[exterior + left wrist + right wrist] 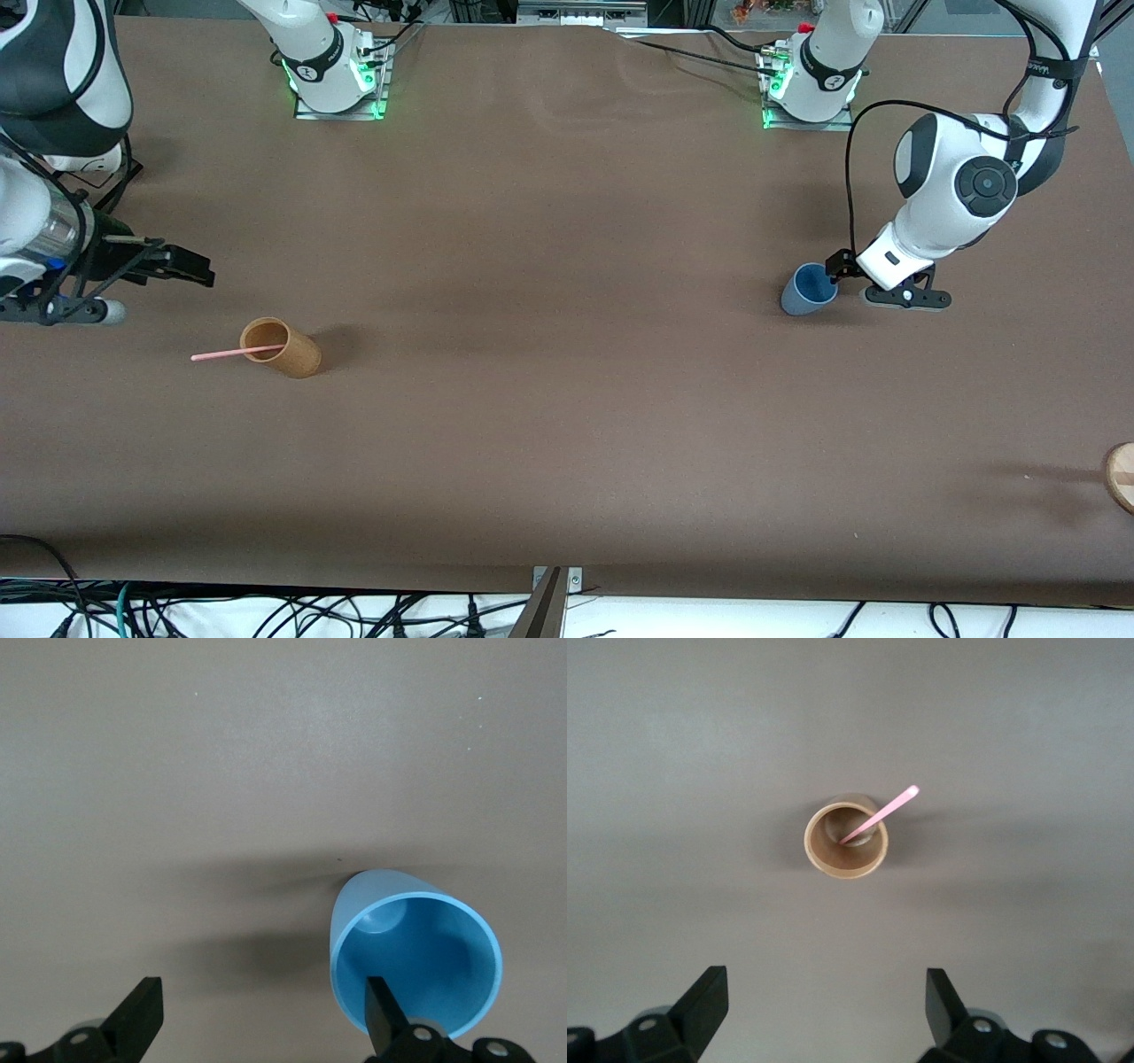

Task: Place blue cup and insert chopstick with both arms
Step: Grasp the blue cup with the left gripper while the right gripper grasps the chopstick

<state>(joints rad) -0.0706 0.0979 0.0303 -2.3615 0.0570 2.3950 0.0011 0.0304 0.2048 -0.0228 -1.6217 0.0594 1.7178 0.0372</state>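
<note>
The blue cup (806, 292) stands upright on the table toward the left arm's end. My left gripper (864, 282) is open beside it. In the left wrist view the cup (390, 912) sits off to one side of the gripper (261, 992); one finger (383, 1014) overlaps the cup's rim and the other is clear of it. The pink chopstick (226, 354) leans in a tan cup (292, 353) toward the right arm's end, one end sticking out. My right gripper (197, 268) is open and empty above the table near that cup. The right wrist view (824, 979) shows the chopstick (886, 808).
The tan cup (846, 850) stands upright on the brown table. A round wooden object (1121, 476) lies at the table's edge at the left arm's end, nearer the front camera. The arm bases (337, 80) stand along the table's top edge.
</note>
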